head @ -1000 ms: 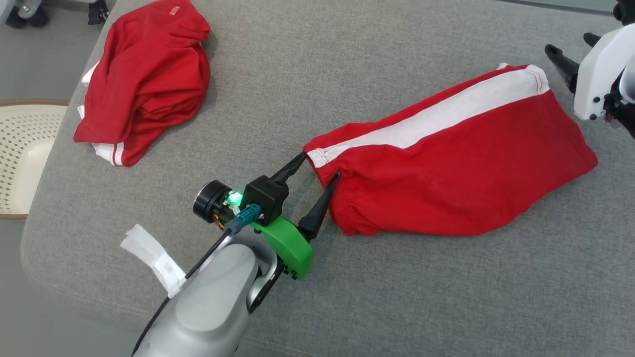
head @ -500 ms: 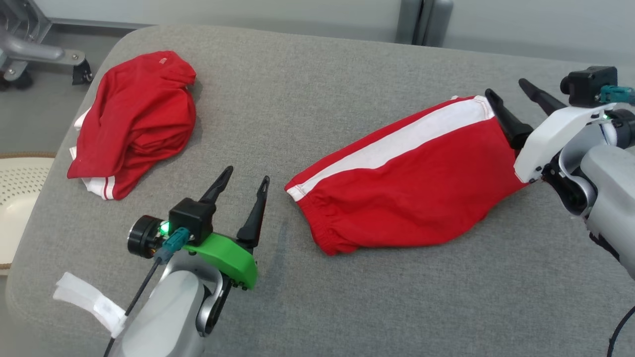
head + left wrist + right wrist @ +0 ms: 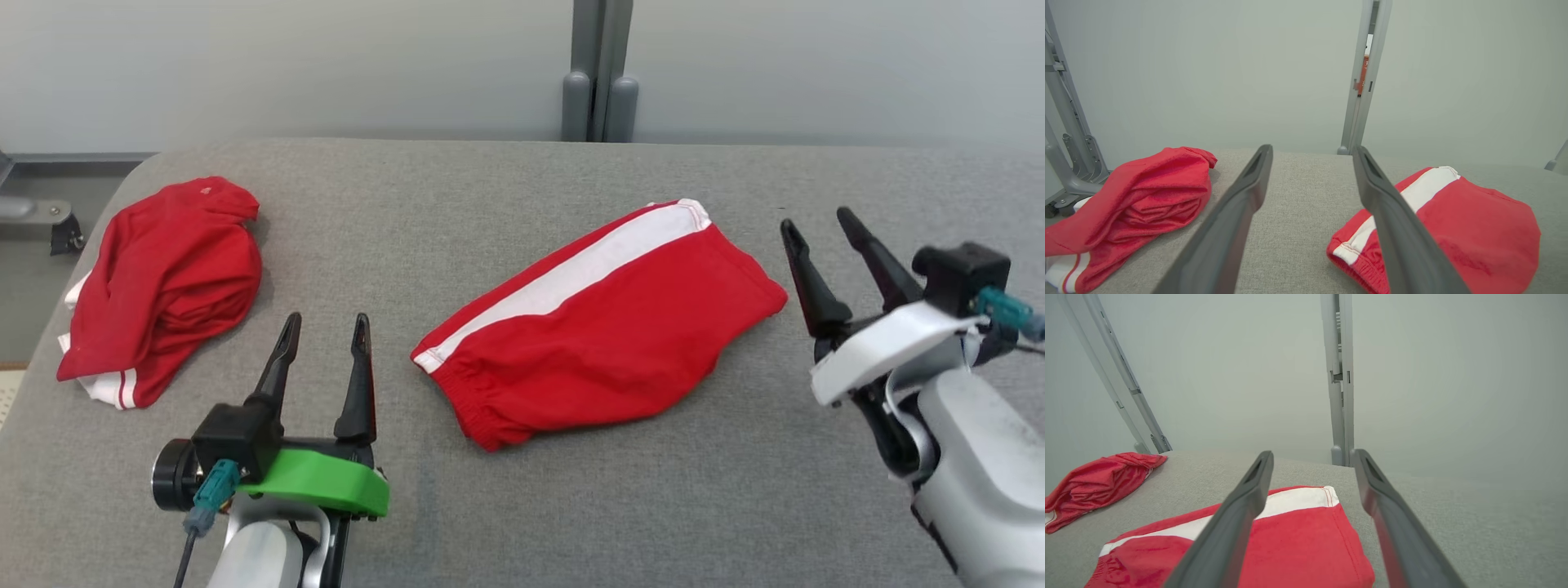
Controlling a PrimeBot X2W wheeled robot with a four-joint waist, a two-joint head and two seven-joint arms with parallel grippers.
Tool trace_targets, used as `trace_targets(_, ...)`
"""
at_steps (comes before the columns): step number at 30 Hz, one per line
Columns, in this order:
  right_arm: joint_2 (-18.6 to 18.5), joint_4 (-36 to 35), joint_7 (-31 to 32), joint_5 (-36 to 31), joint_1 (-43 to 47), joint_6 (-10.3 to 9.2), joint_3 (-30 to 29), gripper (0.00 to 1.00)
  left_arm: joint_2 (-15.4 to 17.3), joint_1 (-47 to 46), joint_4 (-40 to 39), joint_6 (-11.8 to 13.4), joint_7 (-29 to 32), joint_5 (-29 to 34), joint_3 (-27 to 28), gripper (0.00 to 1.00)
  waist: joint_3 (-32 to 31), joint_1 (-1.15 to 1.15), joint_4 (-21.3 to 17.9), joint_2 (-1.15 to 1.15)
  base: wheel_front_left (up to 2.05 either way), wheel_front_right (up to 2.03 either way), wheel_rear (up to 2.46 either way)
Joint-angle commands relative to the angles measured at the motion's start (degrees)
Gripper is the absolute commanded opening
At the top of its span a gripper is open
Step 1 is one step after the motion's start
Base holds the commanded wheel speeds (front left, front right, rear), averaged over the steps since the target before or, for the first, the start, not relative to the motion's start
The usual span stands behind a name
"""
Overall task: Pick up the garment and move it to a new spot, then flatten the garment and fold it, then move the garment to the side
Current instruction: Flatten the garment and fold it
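**A:** Where is the garment to be found?

**B:** The shorts [image 3: 600,322] are laid flat at the middle of the pad [image 3: 490,188]. They seem to be folded leg on leg, with the waistband turned to 8 o'clock and the hem to 2 o'clock.

**A:** Are they held?

**B:** No. The left gripper [image 3: 326,318] is stood at 9 o'clock of them, its jaws spread wide with nothing between. The right gripper [image 3: 815,219] is set at 2 o'clock, equally spread and empty. The cloth is touched by neither.

**A:** Why are they placed so?

**B:** One end is flanked by each. It is judged that either end could be taken without one arm being crossed over the other.

**A:** And the heap [image 3: 163,286]?

**B:** It is seen crumpled farther out at 9 o'clock, by the pad's edge. It is well apart from the shorts, so it is unlikely to be caught up.

**A:** What is outstanding?

**B:** The fold is judged done, and only the move to the side is thought to remain. A pinch at both ends would be called for, so that the fold is not shaken open.
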Motion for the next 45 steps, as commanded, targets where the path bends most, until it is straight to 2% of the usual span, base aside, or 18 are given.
trace_targets(1,1.38,-1.95,-0.16,-2.94,3.64,-0.08,-2.26,1.0,-0.46,2.1,-0.84,-0.42,-0.03,0.52,1.15,1.0,-2.17,0.0,-2.43,0.0,0.0,0.0,0.0)
trace_targets(4,5.94,-6.57,-0.17,-8.65,10.86,-0.08,-7.65,1.0,-1.34,5.83,-2.19,-0.95,-0.03,3.23,2.75,1.0,-3.03,0.0,-3.91,0.0,0.0,0.0,0.0)
trace_targets(8,10.31,-9.84,-0.16,-12.17,17.03,-0.08,-12.4,1.0,-2.44,9.77,-2.39,-1.83,-0.03,4.97,3.84,1.0,-3.38,0.0,-5.57,0.0,0.0,0.0,0.0)
trace_targets(16,13.77,-11.67,-0.17,-16.29,21.3,-0.08,-15.46,1.0,-3.18,12.0,-2.05,-2.88,-0.03,7.33,5.72,1.0,-3.51,0.0,-6.32,0.0,0.0,0.0,0.0)
trace_targets(21,14.44,-10.23,-0.17,-14.85,21.13,-0.08,-15.87,1.0,-3.29,10.88,-1.62,-3.34,-0.03,8.88,5.25,1.0,-3.09,0.0,-5.26,0.0,0.0,0.0,0.0)
trace_targets(25,15.18,-6.86,0.93,-9.11,19.49,-0.08,-14.55,1.0,-3.34,10.22,-0.96,-3.48,-0.03,8.64,3.94,1.0,-2.0,0.0,-3.79,0.0,0.0,0.0,0.0)
trace_targets(31,17.61,-3.36,9.42,7.7,15.64,-0.08,-16.74,1.0,-3.31,8.51,-1.93,-3.02,-0.03,7.09,1.89,1.0,1.32,0.0,-0.39,0.0,0.0,0.0,0.0)
trace_targets(36,19.17,0.35,16.91,21.91,11.82,-0.05,-22.11,1.0,-3.31,6.77,-1.66,-2.98,-0.03,6.57,0.05,1.0,4.06,0.0,3.55,0.0,0.0,0.0,0.0)
trace_targets(40,19.52,4.97,20.81,26.06,8.52,-0.05,-24.86,1.0,-3.31,5.78,-1.85,-2.43,-0.03,5.54,-1.34,1.0,5.43,0.0,6.36,0.0,0.0,0.0,0.0)
trace_targets(45,18.15,11.89,21.31,25.68,4.6,-0.05,-28.53,1.0,-3.31,4.98,-2.33,-1.89,-0.03,4.58,-3.13,1.0,6.8,0.0,9.99,0.0,0.0,0.0,0.0)
